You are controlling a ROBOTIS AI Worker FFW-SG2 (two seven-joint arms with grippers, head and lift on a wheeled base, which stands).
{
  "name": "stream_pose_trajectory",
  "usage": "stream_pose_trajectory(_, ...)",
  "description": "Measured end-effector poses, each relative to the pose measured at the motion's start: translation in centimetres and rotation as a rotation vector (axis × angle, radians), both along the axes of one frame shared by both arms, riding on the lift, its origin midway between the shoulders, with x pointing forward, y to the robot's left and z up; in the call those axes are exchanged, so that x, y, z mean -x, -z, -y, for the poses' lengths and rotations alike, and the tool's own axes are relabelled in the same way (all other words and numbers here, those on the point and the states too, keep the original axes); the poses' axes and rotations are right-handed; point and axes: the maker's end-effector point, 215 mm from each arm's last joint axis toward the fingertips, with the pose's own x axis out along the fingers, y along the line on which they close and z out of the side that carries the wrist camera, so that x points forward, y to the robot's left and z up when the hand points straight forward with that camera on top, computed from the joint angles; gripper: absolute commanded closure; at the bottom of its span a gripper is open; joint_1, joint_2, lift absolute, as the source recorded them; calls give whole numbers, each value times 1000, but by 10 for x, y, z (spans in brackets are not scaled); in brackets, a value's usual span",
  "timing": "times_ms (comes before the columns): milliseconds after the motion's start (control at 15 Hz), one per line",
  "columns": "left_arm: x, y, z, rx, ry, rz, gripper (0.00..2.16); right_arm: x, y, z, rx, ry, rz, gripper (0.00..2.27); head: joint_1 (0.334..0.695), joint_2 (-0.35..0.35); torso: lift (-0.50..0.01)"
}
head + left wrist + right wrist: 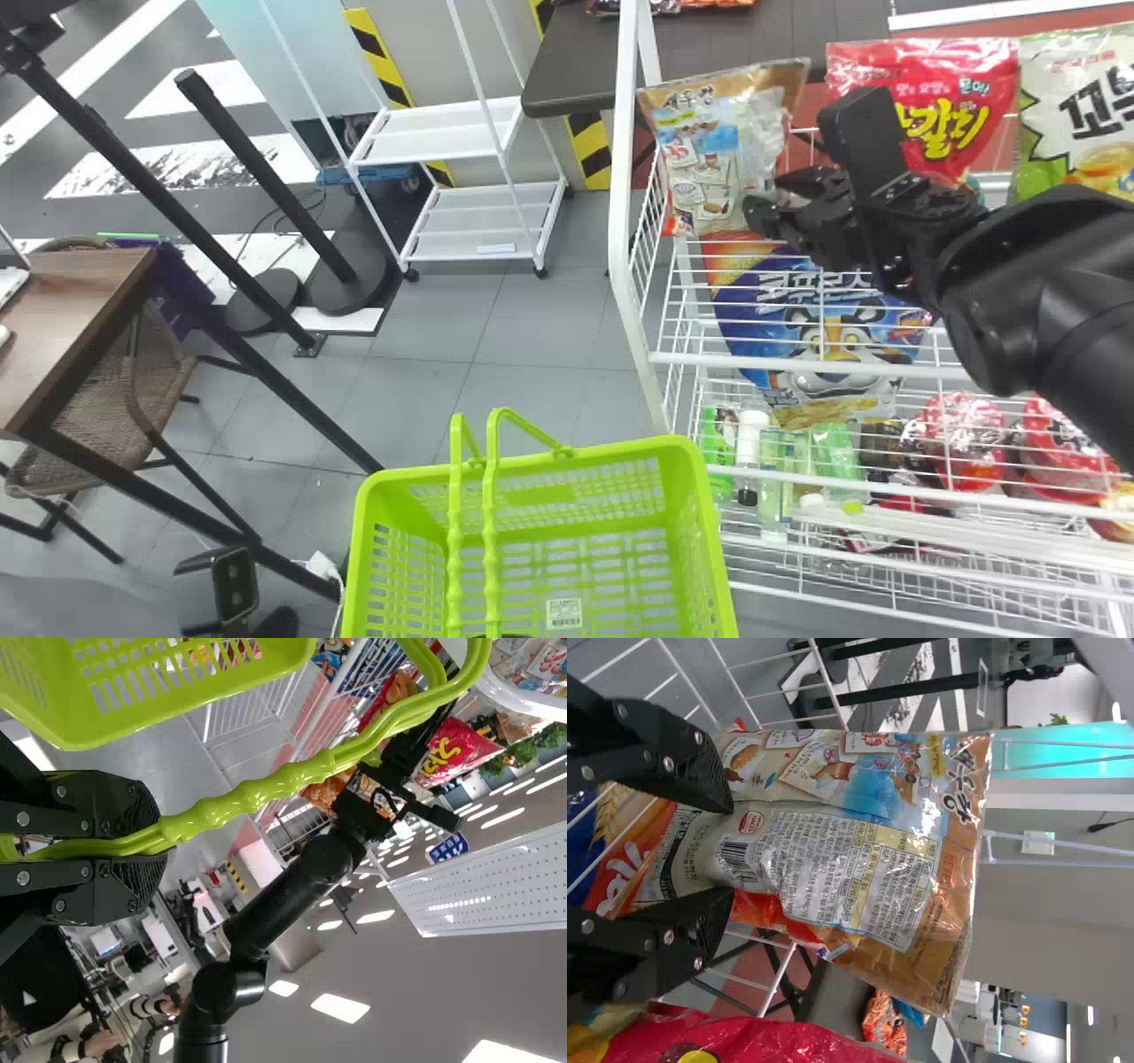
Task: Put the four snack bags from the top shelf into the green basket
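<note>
Green basket [620, 454], cut off below, handles [492, 549] in left claw [502, 635], right claw [767, 197] closing

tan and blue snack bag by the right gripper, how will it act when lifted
The snack bag will probably flex, given its creased film, and could slip, as that film is glossy. Standing tall, it might tip if nudged.
</note>
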Motion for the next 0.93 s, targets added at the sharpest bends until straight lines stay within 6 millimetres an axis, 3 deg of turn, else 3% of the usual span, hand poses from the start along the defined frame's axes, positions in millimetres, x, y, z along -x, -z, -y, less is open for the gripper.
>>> stream_pose_trajectory(400, 2, 0, -4, 1, -10, -6, 2148, 12, -14, -22, 11, -50, 76, 2250, 695, 350, 0)
stream_pose_trajectory(667, 3, 0, -10, 1, -25, -5, 2148, 45, -14, -41, 10, -60, 77, 2250, 695, 350, 0)
stream_pose_trajectory(800, 3, 0, -12, 0, -29, -3, 2148, 61, -15, -37, 25, -37, 70, 2250, 695, 350, 0)
stream_pose_trajectory(933, 2, 0, -13, -1, -31, 0, 2148, 73, -22, -18, 30, 15, 75, 2250, 695, 350, 0)
